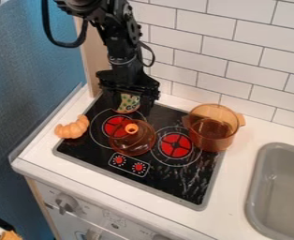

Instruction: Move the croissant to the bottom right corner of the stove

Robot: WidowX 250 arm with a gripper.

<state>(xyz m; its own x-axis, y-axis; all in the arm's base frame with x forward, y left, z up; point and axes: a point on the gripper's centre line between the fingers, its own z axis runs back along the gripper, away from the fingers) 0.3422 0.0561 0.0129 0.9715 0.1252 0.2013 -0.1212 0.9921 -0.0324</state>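
White tiled wall (228,49), white counter (232,187), black stove (159,180); end effector (130,109) above, open around the patterned container.

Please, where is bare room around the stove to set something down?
The bottom right corner of the black glass stove is bare, below the translucent orange pot; so is the white counter between stove and grey sink. Crowded: back left to middle, with the black gripper, patterned container and translucent orange lid, and the left edge, with the golden croissant.
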